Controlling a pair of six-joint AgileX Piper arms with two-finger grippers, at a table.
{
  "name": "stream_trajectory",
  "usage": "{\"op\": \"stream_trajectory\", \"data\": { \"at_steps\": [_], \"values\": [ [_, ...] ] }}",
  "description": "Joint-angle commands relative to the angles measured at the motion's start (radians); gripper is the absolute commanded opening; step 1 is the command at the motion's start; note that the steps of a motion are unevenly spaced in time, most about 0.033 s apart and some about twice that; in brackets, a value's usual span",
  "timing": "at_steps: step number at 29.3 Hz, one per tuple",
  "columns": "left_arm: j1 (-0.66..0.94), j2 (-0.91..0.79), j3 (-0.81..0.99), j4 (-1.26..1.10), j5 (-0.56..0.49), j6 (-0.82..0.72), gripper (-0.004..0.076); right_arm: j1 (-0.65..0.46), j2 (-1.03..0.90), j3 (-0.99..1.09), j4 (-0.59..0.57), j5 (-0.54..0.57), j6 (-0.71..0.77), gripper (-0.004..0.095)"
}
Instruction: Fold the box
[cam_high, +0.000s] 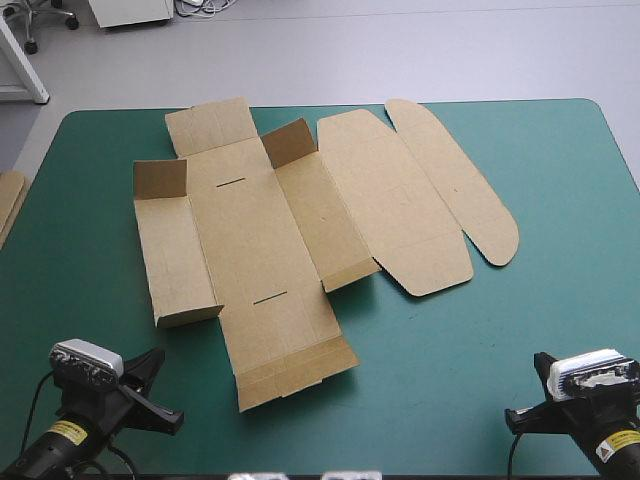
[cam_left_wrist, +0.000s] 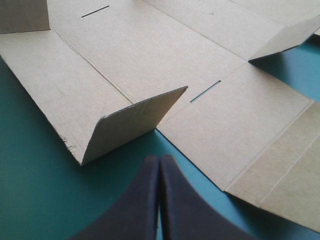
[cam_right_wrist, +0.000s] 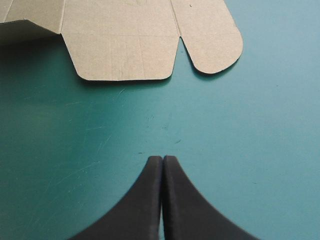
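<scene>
The desk (cam_high: 480, 350) had a teal-green cover. The brown box (cam_high: 250, 240) lay mostly flat on it, with 1 more board (cam_high: 8, 200) at its left edge.

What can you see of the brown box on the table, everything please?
The box is a cut sheet of brown board with two slots, lying mostly flat on the teal-green cover; four small flaps stand partly raised, and a rounded flap lies rightmost. Neither the left claw nor the right claw touches it.

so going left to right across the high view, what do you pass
edge of more board → left gripper, jaws shut → brown box, opened out mid-table → right gripper, jaws shut
</scene>
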Motion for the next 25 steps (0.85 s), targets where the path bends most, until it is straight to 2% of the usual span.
{"op": "stream_trajectory", "data": {
  "at_steps": [1,18,22,25],
  "values": [
    [0.001,0.008,-0.029,-0.033,-0.064,-0.007,-0.0010,-0.007,0.009,-0.027,-0.004,-0.065,-0.009,-0.0015],
    [0.001,0.008,-0.034,-0.039,-0.067,-0.009,-0.0010,-0.007,0.009,-0.032,-0.004,-0.065,-0.011,-0.0015],
    [0.001,0.056,-0.136,0.017,-0.103,-0.097,-0.0001,-0.007,0.074,-0.117,-0.027,-0.060,-0.033,-0.0015],
    [0.001,0.140,-0.242,0.066,-0.074,-0.116,0.0041,-0.007,0.166,-0.213,-0.048,-0.057,-0.031,-0.0014]
  ]
}}
